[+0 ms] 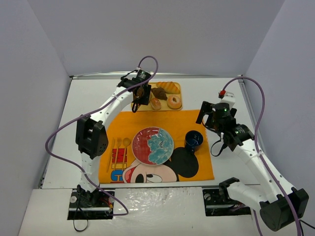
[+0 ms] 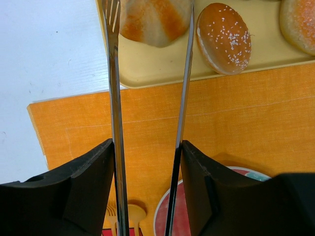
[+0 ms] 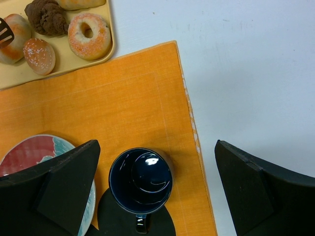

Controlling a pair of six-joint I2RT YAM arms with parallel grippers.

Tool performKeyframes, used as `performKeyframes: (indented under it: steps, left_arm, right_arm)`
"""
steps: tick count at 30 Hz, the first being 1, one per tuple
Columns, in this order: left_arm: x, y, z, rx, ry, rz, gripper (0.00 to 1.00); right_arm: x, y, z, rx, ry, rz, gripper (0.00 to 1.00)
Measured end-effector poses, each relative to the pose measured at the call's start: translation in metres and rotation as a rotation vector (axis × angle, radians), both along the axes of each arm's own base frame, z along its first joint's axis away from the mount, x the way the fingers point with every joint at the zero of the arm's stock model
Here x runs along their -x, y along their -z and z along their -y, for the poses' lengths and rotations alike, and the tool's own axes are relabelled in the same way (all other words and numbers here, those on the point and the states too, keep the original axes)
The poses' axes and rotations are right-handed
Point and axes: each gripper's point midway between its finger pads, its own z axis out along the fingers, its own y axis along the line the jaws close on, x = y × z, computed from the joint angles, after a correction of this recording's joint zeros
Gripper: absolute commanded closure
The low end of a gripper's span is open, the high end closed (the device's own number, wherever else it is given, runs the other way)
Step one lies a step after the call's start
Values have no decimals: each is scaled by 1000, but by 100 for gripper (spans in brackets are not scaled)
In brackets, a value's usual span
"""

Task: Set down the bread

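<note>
While the right end effector hangs spread above the blue cup, the left end effector pinches tongs straddling the bread at the frame's top.

I see the bread at the top of the left wrist view — a round bun, golden-brown on its lobes with paler creases running between them; its upper part is cut off by the frame edge; it sits on the pale yellow tray near the tray's left end, just beside a sprinkled bun; from the right wrist view I catch much of it — top left corner.
</note>
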Motion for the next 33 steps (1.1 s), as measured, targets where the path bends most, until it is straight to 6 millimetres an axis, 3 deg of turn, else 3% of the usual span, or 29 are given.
performKeyframes:
  steps: [20,28,33]
  left_arm:
    - [-7,15,1,-22,11,-8,51]
    - [-7,20,2,-29,26,-19,64]
    - [-7,23,2,-30,28,-25,67]
  right_arm:
    - [1,-1,2,-1,4,4,0]
    - [1,0,3,-1,7,2,0]
    - [1,0,3,-1,8,1,0]
